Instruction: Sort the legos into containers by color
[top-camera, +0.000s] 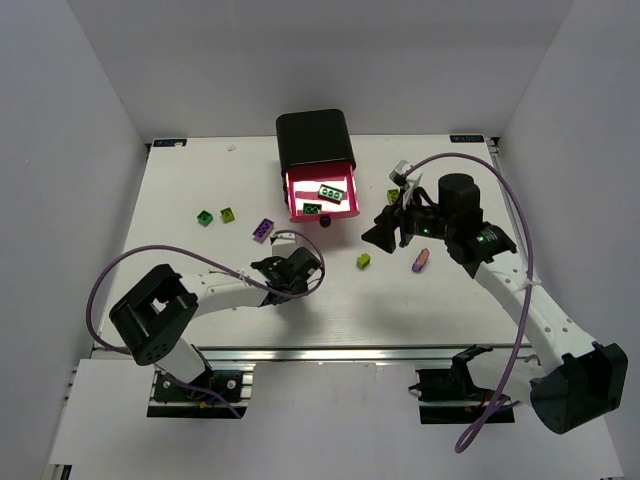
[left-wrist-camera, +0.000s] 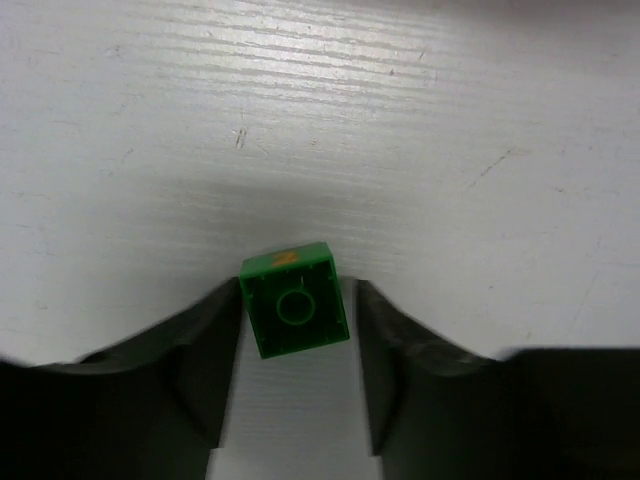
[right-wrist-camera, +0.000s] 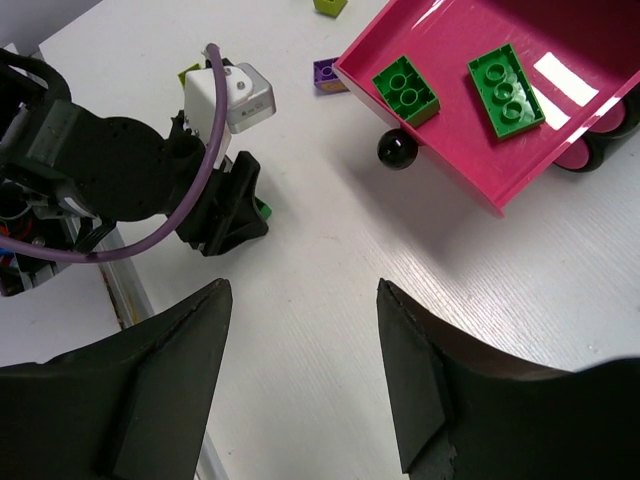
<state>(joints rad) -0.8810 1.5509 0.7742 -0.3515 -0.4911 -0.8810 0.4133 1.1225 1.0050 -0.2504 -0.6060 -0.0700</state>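
My left gripper (top-camera: 303, 268) is low over the table in front of the drawer; its jaws stand open around a dark green lego (left-wrist-camera: 293, 300), whose hollow underside faces the camera. The lego touches the left finger (left-wrist-camera: 215, 340), with a gap to the right one. The containers are a black cabinet (top-camera: 313, 137) with one pink drawer (top-camera: 291, 196) pulled out, holding two green legos (top-camera: 331, 193) (top-camera: 312, 208). My right gripper (top-camera: 384, 233) is open and empty, right of the drawer. In the right wrist view the drawer (right-wrist-camera: 440, 170) and both legos (right-wrist-camera: 407, 88) (right-wrist-camera: 506, 90) show.
Loose on the table: a dark green lego (top-camera: 205, 217), lime ones (top-camera: 228, 214) (top-camera: 363, 261) (top-camera: 393, 196), a purple one (top-camera: 263, 229) and a pink-purple piece (top-camera: 421, 260). The drawer's black knob (top-camera: 325, 221) juts forward. White walls enclose the table.
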